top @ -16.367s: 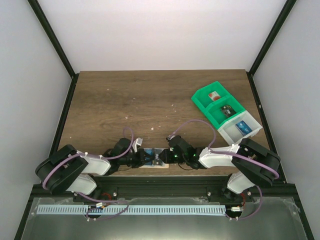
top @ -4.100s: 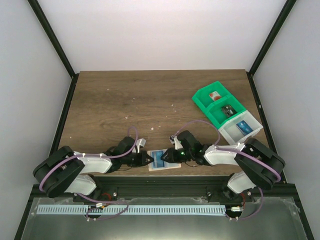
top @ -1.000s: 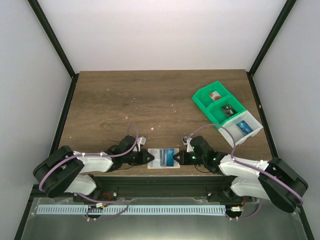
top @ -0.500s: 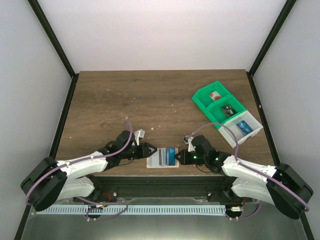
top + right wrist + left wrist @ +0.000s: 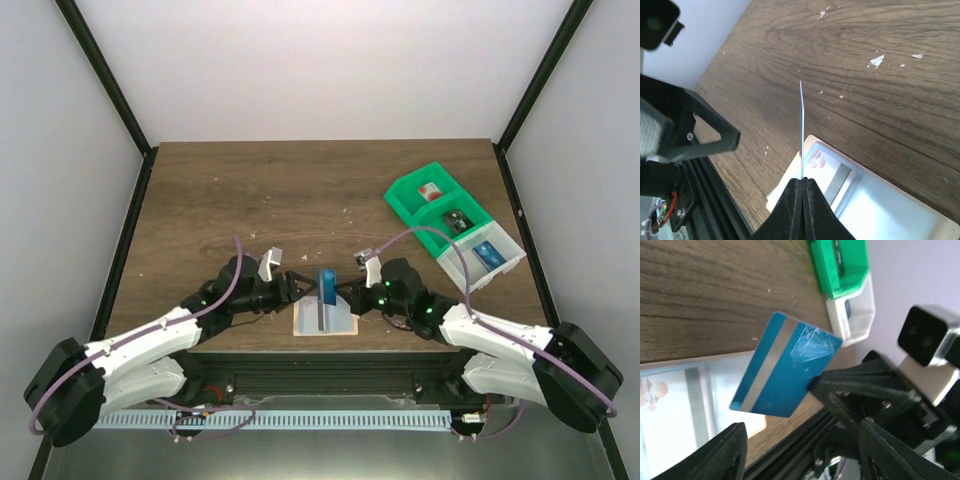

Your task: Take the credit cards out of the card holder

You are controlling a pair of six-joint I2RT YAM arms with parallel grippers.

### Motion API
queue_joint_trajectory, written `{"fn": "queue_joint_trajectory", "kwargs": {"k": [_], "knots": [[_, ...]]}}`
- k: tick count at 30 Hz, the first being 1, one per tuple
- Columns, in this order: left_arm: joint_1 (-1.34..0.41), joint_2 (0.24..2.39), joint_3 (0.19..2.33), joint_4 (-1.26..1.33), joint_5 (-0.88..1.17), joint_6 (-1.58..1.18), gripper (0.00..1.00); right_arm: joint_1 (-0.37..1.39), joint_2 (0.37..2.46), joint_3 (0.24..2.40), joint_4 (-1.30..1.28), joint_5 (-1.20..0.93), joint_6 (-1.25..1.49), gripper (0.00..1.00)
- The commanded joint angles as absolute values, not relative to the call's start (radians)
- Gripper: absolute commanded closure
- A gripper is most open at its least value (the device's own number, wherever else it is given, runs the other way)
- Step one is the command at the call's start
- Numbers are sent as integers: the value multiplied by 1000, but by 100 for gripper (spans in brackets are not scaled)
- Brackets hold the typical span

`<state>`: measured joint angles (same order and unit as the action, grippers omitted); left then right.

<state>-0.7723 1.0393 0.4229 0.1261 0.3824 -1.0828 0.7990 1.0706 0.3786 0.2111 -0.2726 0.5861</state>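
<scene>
The card holder lies flat near the table's front edge, pale inner pockets facing up. My right gripper is shut on a blue credit card with a grey stripe and holds it on edge just above the holder. The right wrist view shows that card edge-on, pinched at my right gripper. A second, pale credit card with a grey stripe stays in the holder's pocket. My left gripper hangs open left of the blue card, apart from it, its fingers empty.
A green and white compartment tray with small items stands at the back right; the left wrist view shows it too. A black rail runs along the table's near edge. Pale crumbs dot the wood.
My left gripper has opened, let go of the holder and risen to the left. My right gripper has drawn the blue card out and lifted it on edge above the holder.
</scene>
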Motion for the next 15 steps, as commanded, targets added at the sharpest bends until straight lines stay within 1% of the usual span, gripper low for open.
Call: {"fn": "queue_joint_trajectory", "kwargs": {"k": [1, 5, 8, 15], "knots": [[-740, 980, 438, 78, 339, -1225, 36, 851, 1115, 417, 246, -234, 482, 100], [-698, 930, 364, 104, 377, -1456, 35, 903, 1103, 386, 293, -178, 441, 100], [-687, 887, 325, 130, 397, -1572, 36, 924, 1080, 354, 358, -143, 390, 100], [-685, 849, 369, -56, 392, -1690, 41, 1010, 1052, 346, 411, -39, 179, 100]]}}
